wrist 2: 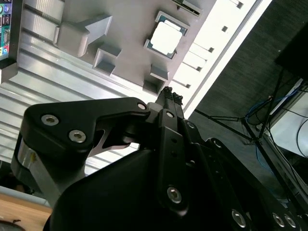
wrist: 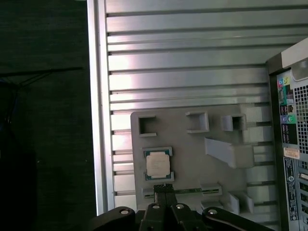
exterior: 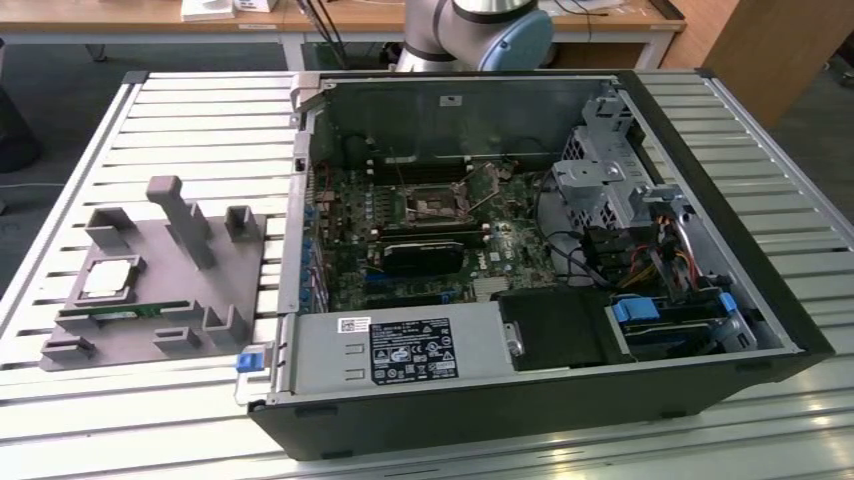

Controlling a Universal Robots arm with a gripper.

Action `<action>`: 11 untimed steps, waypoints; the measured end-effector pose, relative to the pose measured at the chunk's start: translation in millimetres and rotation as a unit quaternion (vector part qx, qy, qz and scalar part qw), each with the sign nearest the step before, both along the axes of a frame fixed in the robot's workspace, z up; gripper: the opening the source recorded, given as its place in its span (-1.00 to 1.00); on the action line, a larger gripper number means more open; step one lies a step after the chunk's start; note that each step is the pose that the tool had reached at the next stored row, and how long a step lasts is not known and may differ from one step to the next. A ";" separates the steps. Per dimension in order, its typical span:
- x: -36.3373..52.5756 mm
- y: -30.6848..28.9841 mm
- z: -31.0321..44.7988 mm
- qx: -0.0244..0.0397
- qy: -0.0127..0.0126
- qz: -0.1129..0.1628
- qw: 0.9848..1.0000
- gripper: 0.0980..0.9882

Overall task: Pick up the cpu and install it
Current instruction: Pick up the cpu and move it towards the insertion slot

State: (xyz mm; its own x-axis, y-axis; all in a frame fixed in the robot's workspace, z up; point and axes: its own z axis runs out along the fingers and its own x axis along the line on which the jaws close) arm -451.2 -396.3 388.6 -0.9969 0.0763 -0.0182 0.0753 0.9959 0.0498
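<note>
The grey tray (exterior: 158, 268) sits on the slatted tabletop (exterior: 747, 120) just beside the open computer case (exterior: 534, 405). It holds the cpu (exterior: 110, 279) flat and silver face up in a square recess on the side away from the case, with the green memory stick (exterior: 127, 313) in a slot right next to it. In both wrist views my claw (wrist: 163, 188) (wrist 2: 171, 95) hangs apart from the tray, looking down on the cpu, its fingers pressed together on nothing. The exterior view takes in the case's inside, with the dark socket (exterior: 434, 205) on the board.
</note>
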 end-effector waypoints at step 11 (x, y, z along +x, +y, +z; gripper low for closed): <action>0.0 -0.3 -7.0 0.000 0.004 0.000 1.000 -0.98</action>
State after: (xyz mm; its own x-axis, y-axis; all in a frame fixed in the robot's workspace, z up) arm -451.3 -396.6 381.6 -0.9970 0.0764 -0.0109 0.0757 0.9959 0.0492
